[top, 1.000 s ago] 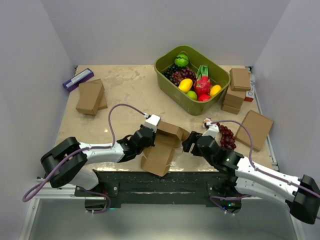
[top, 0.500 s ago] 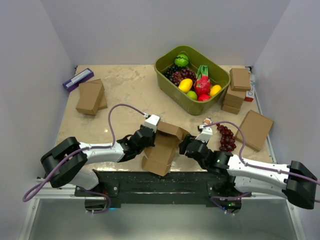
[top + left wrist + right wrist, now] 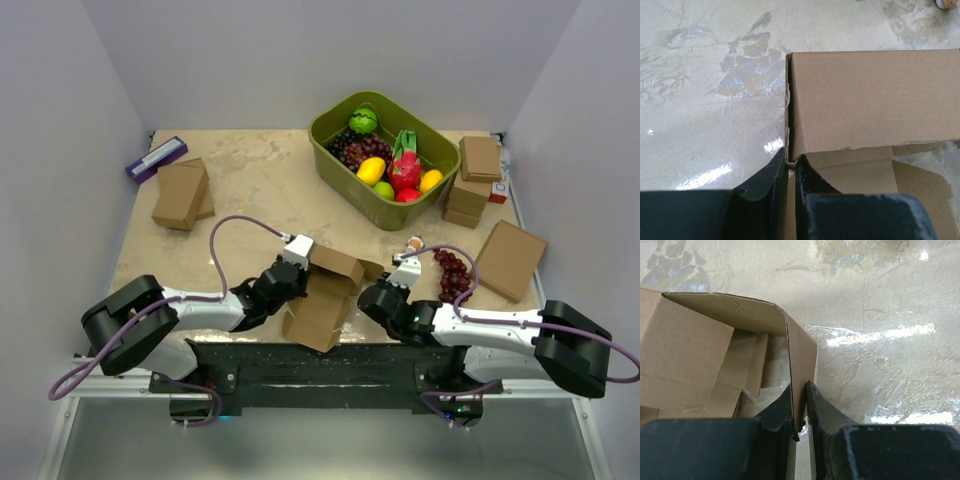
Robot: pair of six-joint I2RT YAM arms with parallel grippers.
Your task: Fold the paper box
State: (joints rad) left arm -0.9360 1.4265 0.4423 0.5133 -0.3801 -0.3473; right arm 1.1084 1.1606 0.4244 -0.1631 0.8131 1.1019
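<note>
The paper box (image 3: 322, 300), plain brown cardboard and half-folded, stands near the table's front edge between both arms. My left gripper (image 3: 298, 262) is shut on the box's left wall edge; in the left wrist view its fingertips (image 3: 792, 161) pinch the corner of the panel (image 3: 875, 100). My right gripper (image 3: 372, 288) is shut on the box's right side flap. In the right wrist view that flap (image 3: 802, 352) stands upright between the jaws (image 3: 800, 390), with the box's open inside (image 3: 747, 365) to its left.
A green basket (image 3: 330, 140) of fruit sits at the back. Stacked brown boxes (image 3: 478, 160) and a larger flat brown box (image 3: 510, 258) lie at the right, grapes (image 3: 452, 272) beside my right arm. Brown boxes (image 3: 182, 192) and a purple box (image 3: 155, 158) are at the back left.
My right gripper has moved down at the box and closed on its right flap. The left gripper has kept its grip, shifting only slightly.
</note>
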